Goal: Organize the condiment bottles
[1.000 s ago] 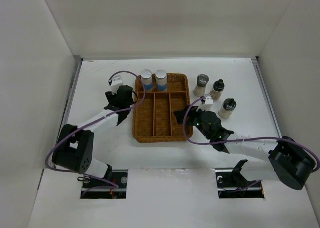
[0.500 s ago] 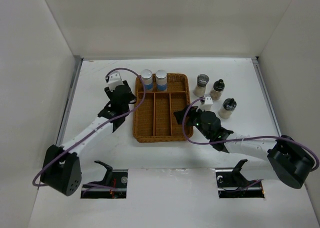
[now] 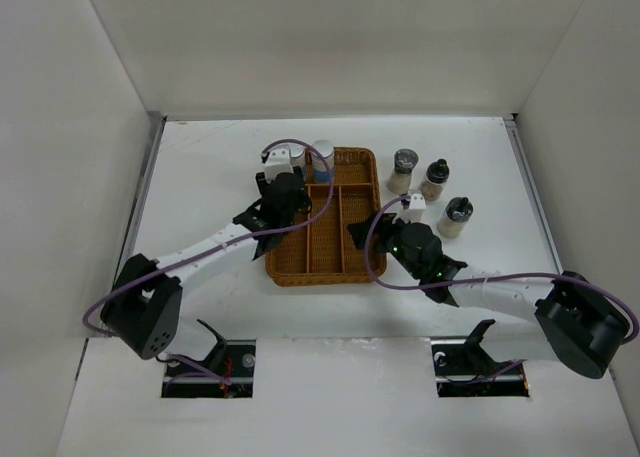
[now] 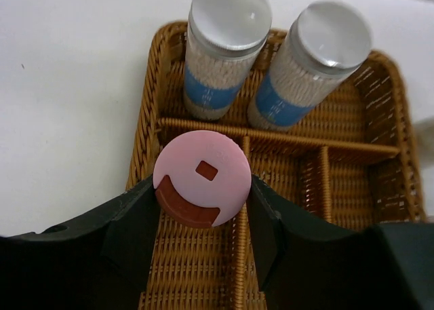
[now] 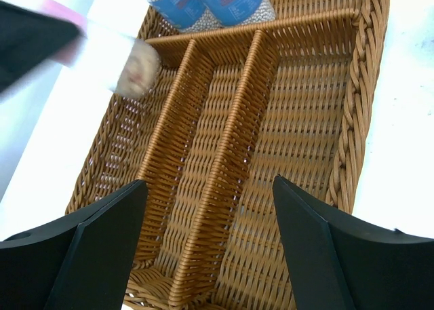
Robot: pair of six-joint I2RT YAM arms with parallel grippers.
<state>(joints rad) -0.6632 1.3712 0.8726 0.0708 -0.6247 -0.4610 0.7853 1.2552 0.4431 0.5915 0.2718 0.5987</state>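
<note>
Overhead view, close wrist views, tray (image 3: 330, 242) shared

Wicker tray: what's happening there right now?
The left gripper is shut on a pink-capped jar, holding it over the left side of the tray. Two blue-labelled jars stand in its back compartment. The right gripper hangs open and empty above the tray's near part. Three other jars wait on the table to the tray's right.

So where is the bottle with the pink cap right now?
In the left wrist view, the pink-capped bottle is held between the left arm's fingers, over the left long compartment of the wicker tray, just in front of the two blue-labelled bottles.
</note>
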